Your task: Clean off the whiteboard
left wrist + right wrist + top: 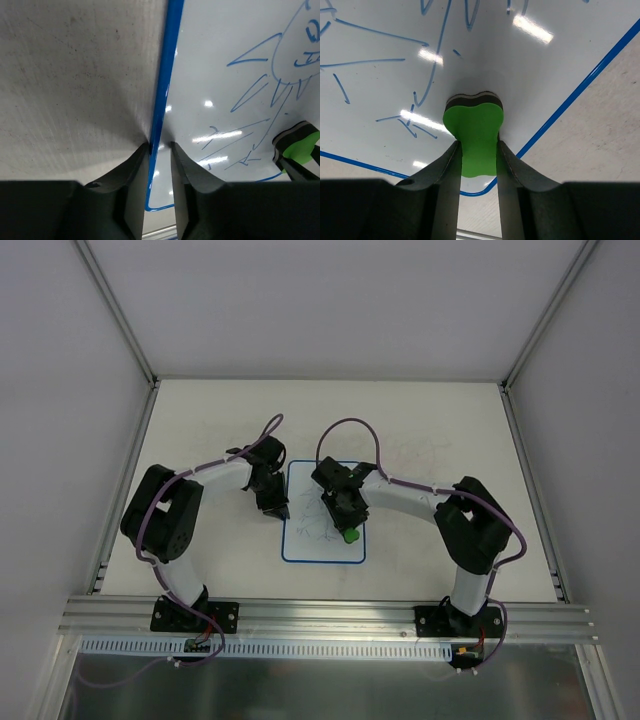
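Bench [200, 420], pale and scuffed, fills the top view. We see the left arm [165, 525] and the right arm [470, 525] reaching in from its near edge. Between them, at the middle of the bench, the whiteboard [310, 550] lies flat, blue-rimmed and covered in thin blue scribbles [370, 62]. The left gripper [160, 145] points down at the board's left edge with its jaws narrowly apart, one finger on the bench side of the rim and one on the board side. The right gripper [477, 142] is closed on a green bone-shaped eraser [475, 120]. We see the eraser's dark felt face pressed on the board near its near right corner.
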`<state>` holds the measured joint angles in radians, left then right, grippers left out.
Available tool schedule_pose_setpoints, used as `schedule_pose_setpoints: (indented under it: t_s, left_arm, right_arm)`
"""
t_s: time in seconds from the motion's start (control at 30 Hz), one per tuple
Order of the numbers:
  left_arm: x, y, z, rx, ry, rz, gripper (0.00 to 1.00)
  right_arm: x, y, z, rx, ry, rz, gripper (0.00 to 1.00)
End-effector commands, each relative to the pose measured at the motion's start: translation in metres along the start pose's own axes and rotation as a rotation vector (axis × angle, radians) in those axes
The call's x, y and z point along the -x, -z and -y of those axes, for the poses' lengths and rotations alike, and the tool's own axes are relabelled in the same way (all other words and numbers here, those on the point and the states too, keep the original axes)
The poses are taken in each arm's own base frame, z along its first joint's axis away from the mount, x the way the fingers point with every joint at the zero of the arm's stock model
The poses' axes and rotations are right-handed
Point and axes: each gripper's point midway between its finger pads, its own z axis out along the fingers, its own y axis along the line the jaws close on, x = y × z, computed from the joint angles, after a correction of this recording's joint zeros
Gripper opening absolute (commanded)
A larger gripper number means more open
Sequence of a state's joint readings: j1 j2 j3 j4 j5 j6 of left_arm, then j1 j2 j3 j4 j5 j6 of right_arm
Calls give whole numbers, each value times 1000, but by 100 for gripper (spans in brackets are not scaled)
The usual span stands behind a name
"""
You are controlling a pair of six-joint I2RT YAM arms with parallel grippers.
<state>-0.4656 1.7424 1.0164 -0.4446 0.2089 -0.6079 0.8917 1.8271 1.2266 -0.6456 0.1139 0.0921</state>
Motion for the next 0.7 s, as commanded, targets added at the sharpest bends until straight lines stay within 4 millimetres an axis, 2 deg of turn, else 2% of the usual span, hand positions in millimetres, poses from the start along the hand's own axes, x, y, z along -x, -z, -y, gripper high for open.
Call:
schedule_pose_setpoints:
  t_s: [0.0,0.03,0.07,0.23,0.37,0.43,0.5,0.67]
  left_arm:
    - [-1,-14,-16,83,0,-11,17]
    - [-4,-17,-19,92,3,-21,11]
    - [-4,-18,-20,98,5,-24,0]
    - [-9,-23,-25,118,19,-37,0]
    - [-6,-23,-26,122,24,-29,0]
    - [-6,-23,-26,126,24,-26,0]
    - [-5,-23,-26,127,24,-25,0]
    - [-9,-26,-30,137,30,-36,0]
  right_arm:
    - [10,-7,2,-19,-5,20,0]
    - [11,-5,-1,-10,-3,27,0]
    - [15,-1,-3,0,0,41,0]
    - [28,10,-27,52,48,78,0]
    - [32,10,-49,82,69,75,0]
    - [26,1,-54,71,78,35,0]
    - [27,-4,-53,54,59,25,0]
    - [17,-10,-33,-35,18,-29,0]
